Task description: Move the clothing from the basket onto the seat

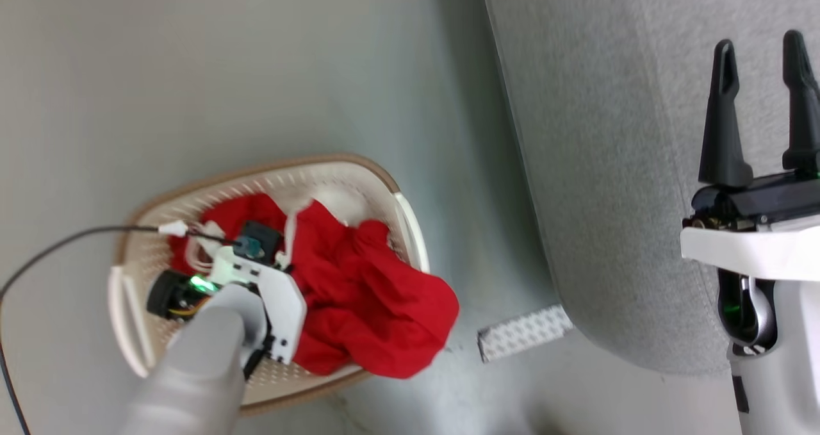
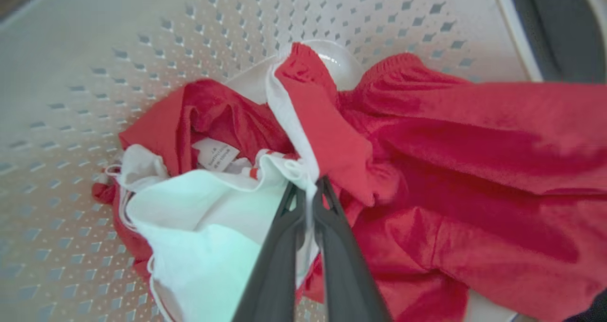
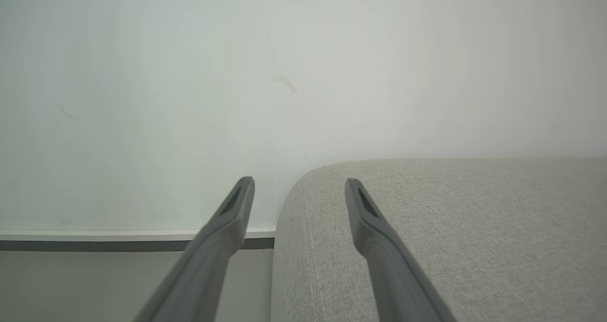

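Observation:
The red clothing (image 1: 365,294) lies crumpled in the cream basket (image 1: 359,175), one fold hanging over the right rim. My left gripper (image 2: 310,182) reaches down into the basket and is shut on a white-trimmed edge of the clothing (image 2: 427,170); in the head view its wrist hides the fingertips. The basket's perforated wall (image 2: 142,42) surrounds the cloth. The grey seat (image 1: 608,166) stands at the right. Above the seat (image 3: 474,227), my right gripper (image 1: 762,57) stands open and holds nothing, its fingers (image 3: 237,208) apart near the seat's rounded corner.
A pale perforated strip (image 1: 524,332) lies on the floor between basket and seat. A black cable (image 1: 57,246) runs from my left wrist off to the left. A white wall (image 3: 237,75) with a dark skirting line rises behind the seat.

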### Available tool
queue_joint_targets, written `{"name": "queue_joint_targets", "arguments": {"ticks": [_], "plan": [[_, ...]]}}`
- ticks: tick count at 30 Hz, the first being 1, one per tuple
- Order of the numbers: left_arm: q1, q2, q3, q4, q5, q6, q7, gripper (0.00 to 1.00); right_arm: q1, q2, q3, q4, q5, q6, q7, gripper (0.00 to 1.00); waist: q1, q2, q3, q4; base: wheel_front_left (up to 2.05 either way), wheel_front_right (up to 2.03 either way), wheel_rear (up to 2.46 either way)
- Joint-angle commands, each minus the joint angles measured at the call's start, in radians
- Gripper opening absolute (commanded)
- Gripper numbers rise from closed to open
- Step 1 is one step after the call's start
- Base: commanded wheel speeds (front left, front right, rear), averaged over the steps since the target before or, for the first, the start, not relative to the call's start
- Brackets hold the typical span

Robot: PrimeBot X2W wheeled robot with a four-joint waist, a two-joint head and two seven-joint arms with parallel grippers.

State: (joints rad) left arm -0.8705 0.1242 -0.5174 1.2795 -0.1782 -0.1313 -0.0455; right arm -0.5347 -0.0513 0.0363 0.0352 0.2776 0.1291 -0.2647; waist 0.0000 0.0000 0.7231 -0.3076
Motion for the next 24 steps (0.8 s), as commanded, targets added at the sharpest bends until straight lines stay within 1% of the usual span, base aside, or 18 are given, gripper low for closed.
{"name": "queue_joint_targets", "arguments": {"ticks": [1, 7, 13, 18, 24], "plan": [[0.021, -0.006, -0.008, -0.007, -0.016, 0.002, -0.015, 0.0, 0.017, 0.001, -0.004, 0.008, -0.013, 0.003, 0.001, 1.0, 0.0, 0.0, -0.08, 0.045, 0.0, 0.0, 0.0], [0.071, -0.036, -0.073, -0.042, -0.101, 0.002, -0.075, 0.0, 0.052, -0.023, -0.004, 0.031, -0.025, 0.003, 0.001, 1.0, 0.0, 0.0, -0.198, 0.095, 0.0, 0.0, 0.0], [0.13, -0.052, -0.149, -0.087, -0.197, 0.002, -0.13, 0.0, 0.098, -0.05, 0.001, 0.059, -0.02, 0.003, 0.001, 1.0, 0.0, 0.0, -0.33, 0.145, 0.0, 0.0, 0.0], [0.173, -0.058, -0.201, -0.131, -0.268, 0.002, -0.17, 0.0, 0.138, -0.072, 0.013, 0.085, -0.01, 0.003, 0.001, 1.0, 0.0, 0.0, -0.432, 0.188, 0.0, 0.0, 0.0], [0.205, -0.048, -0.226, -0.189, -0.35, 0.002, -0.206, 0.0, 0.181, -0.095, 0.032, 0.111, -0.002, 0.003, 0.001, 1.0, 0.0, 0.0, -0.532, 0.231, 0.0, 0.0, 0.0]]}}
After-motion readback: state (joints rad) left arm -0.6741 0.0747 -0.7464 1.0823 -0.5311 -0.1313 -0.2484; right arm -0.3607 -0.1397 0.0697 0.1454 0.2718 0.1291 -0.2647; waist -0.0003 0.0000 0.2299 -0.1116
